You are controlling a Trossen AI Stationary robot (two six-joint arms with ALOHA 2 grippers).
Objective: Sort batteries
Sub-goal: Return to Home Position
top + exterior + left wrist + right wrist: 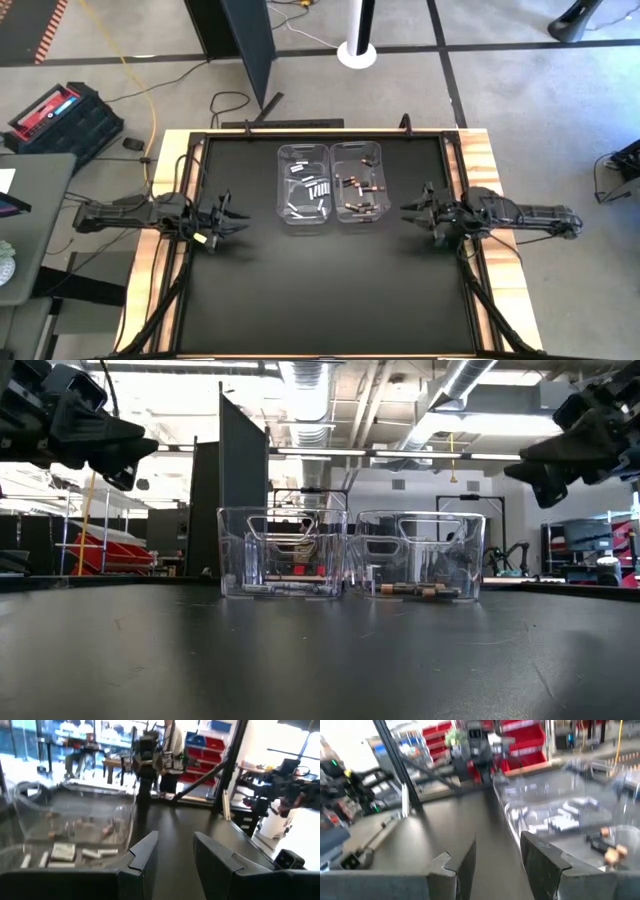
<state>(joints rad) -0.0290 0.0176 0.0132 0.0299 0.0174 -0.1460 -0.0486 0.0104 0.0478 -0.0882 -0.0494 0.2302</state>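
Left fingers (143, 856): apart, with nothing between them. They hang above the left side of the desk (320, 300), well apart from the bins.
Right fingers (546, 865): apart too and holding nothing, above the right side of the desk.
White batteries (308, 192): lying in the left bin (284, 158).
Dark batteries (362, 196): lying in the right bin (378, 152), just beside the left one.
How they handle: likely small, hard, light and smooth, so they may roll or slip.
Where to hold: best across the round middle, one finger on each long side.
Job: looks done, as no battery shows loose on the desk.
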